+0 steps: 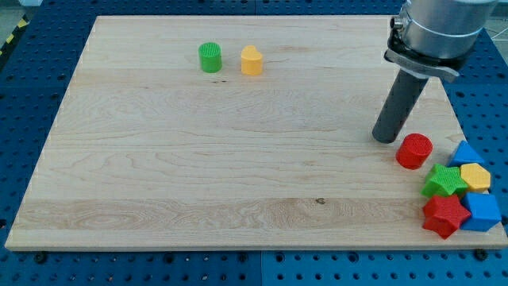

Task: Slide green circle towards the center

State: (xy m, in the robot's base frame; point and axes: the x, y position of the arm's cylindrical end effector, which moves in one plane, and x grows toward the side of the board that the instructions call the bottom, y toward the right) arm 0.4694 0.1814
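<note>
The green circle (210,57) is a short green cylinder standing near the view's top, left of centre, on the wooden board (198,159). A yellow block with a pointed top (252,60) stands just to its right, a small gap between them. My tip (386,137) rests on the board at the view's right, far from the green circle. It is just up and left of a red cylinder (414,151), close to it but apart.
A cluster of blocks sits at the board's lower right corner: a green star (444,181), a yellow hexagon block (475,176), a red star (443,216), a blue triangle block (467,152) and a blue block (482,211).
</note>
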